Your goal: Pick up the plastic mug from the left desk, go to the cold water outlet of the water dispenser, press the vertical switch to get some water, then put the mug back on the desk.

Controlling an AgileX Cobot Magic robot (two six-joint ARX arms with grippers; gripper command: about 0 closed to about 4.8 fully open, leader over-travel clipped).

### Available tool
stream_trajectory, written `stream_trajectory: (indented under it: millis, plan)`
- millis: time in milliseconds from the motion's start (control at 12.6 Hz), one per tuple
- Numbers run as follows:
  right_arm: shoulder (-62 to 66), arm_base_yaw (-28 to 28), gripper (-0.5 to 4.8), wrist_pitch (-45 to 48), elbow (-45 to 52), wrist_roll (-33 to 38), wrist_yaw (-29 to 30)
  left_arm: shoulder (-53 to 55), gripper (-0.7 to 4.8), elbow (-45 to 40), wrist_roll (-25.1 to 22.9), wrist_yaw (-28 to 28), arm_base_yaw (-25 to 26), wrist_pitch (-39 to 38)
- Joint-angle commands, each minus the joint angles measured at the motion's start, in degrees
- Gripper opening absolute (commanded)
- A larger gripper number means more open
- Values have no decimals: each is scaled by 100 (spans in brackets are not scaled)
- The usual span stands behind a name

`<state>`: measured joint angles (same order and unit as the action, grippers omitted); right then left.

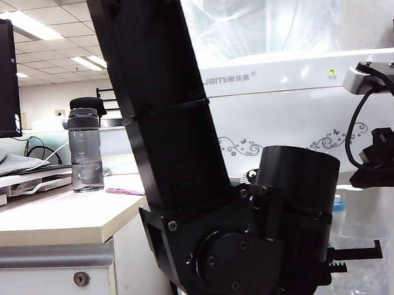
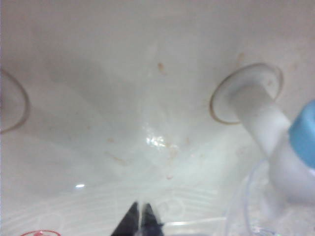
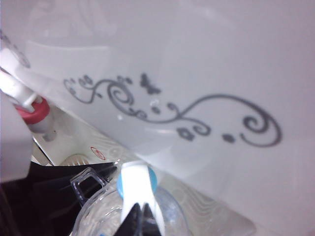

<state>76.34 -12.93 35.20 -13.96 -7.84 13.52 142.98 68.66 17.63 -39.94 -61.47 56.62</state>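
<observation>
- Filling looks like the step in hand: the plastic mug is off the left counter and sits under the cold water outlet, low centre of the right wrist view.
- Left tool, bottom centre of its wrist view, has its tips pressed together on something thin at the mug's clear edge, probably the handle, though I cannot tell for sure.
- Right tool, tips likewise together, sits on the vertical switch; whether water runs cannot be seen.
- Left to do, as I judge it: finish drawing water, release the lever, carry the mug back to the counter.
- Count: one mug, two taps, the blue one and a red-collared tap at left, one water dispenser, and furthest off one grey bottle on the counter.
</observation>
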Motion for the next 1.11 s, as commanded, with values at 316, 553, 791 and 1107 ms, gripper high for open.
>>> stream_trajectory:
  millis: [316,553,791,1107]
  plan:
    - [20,0,-1,-332,9,-2,-7,-42,-5,42,37,-35,-7,221]
    - [20,0,-1,-378,9,-11,-9,-42,-5,44,37,-35,-9,219]
    - [20,0,-1,-411,9,-11,-11,-42,-5,44,37,-33,-9,219]
    - [20,0,-1,-542,9,-11,-9,-42,-5,44,37,-35,-9,219]
